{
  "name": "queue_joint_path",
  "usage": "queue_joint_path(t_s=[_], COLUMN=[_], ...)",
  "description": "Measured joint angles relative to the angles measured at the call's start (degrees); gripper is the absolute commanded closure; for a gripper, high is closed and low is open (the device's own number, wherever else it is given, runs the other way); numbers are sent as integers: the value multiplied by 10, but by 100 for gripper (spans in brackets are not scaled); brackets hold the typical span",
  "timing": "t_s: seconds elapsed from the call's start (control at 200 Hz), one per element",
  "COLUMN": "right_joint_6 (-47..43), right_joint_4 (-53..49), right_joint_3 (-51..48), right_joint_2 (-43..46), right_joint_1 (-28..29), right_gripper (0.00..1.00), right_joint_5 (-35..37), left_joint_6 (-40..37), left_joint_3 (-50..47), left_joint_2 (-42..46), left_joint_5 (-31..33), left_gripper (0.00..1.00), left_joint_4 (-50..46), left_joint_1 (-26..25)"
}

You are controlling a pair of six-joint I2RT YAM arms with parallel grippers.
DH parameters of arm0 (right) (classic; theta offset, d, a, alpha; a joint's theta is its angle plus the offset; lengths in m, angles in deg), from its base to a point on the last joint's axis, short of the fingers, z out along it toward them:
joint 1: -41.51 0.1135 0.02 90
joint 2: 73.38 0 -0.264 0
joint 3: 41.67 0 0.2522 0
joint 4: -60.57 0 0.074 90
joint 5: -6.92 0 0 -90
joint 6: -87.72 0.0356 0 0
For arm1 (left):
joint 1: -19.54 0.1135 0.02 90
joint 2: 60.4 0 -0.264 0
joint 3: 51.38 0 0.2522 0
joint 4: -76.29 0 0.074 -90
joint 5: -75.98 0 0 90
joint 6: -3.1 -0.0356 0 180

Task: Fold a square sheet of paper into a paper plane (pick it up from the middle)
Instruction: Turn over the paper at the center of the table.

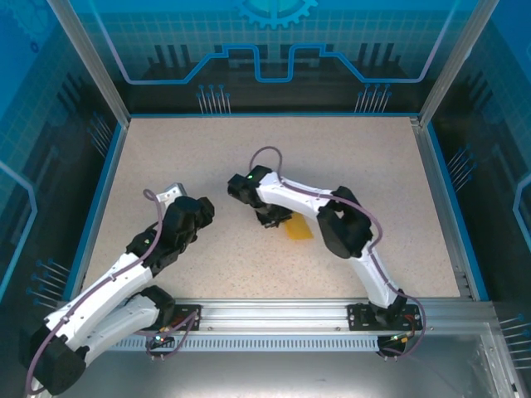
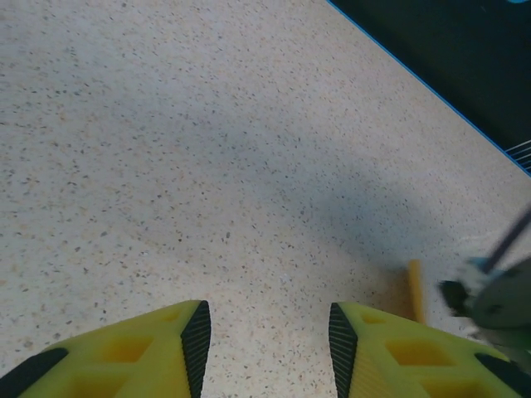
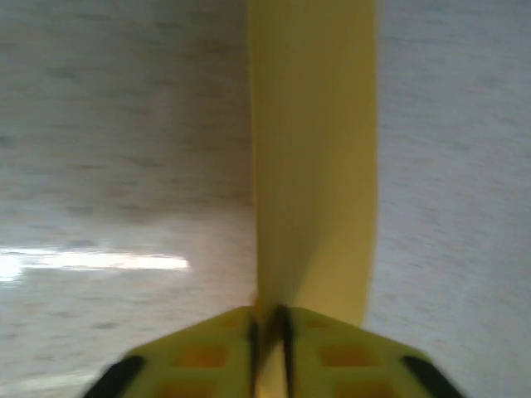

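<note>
The orange-yellow paper, folded into a narrow layered strip, lies just right of the table's middle. In the right wrist view the paper runs straight up from my right gripper, whose pads stand close together on its near end; that view is blurred. Seen from above, the right gripper points down at the paper's left end. My left gripper is open over bare tabletop with nothing between its fingers. It sits left of the paper, and an edge of the paper shows past its right finger.
The speckled beige table is bounded by a blue rim and dark transparent walls. An aluminium rail carries both arm bases at the near edge. The right arm's wrist shows beside the paper.
</note>
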Motion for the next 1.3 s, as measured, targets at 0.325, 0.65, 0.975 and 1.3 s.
queue_joint_path(t_s=[0.325, 0.65, 0.975, 1.3], right_joint_6=[-45, -48, 16, 168], right_joint_4=[228, 469, 612, 731], right_joint_3=[-209, -417, -505, -567], right_joint_2=[192, 274, 227, 242], right_joint_1=[-48, -184, -184, -152], right_gripper=[69, 84, 85, 85], right_joint_5=[-243, -434, -476, -427], left_joint_6=[-12, -24, -35, -37], left_joint_3=[0, 12, 67, 92], left_joint_2=[2, -132, -243, -300], left_joint_5=[-17, -137, -226, -267], left_gripper=[52, 51, 52, 55], left_joint_4=[-9, 39, 67, 76], left_joint_1=[5, 7, 7, 7])
